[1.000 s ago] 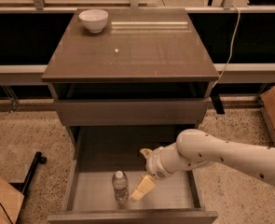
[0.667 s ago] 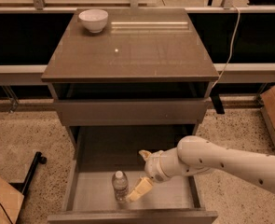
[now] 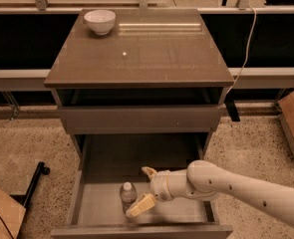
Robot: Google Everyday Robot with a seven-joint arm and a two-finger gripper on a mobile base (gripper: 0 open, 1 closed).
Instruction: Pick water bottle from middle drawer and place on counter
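Observation:
The water bottle [image 3: 128, 195], clear with a white cap, stands upright in the open middle drawer [image 3: 99, 205], near its front. My gripper [image 3: 144, 189] is open, down inside the drawer just right of the bottle. Its lower finger [image 3: 140, 206] lies close against the bottle's base and its upper finger [image 3: 149, 172] is behind and to the right. The bottle is at the mouth of the fingers, not gripped. The counter [image 3: 151, 54] is the cabinet's glossy top above.
A white bowl [image 3: 99, 21] sits at the counter's back left. The shallower drawer [image 3: 139, 118] above juts out slightly over the middle drawer. Cardboard boxes stand at the right [image 3: 293, 116] and bottom left [image 3: 2, 213]. A black stand leg [image 3: 34, 183] lies on the floor to the left.
My gripper has moved left and a little forward toward the bottle, bringing the lower finger up against its base. The bottle has stayed in place.

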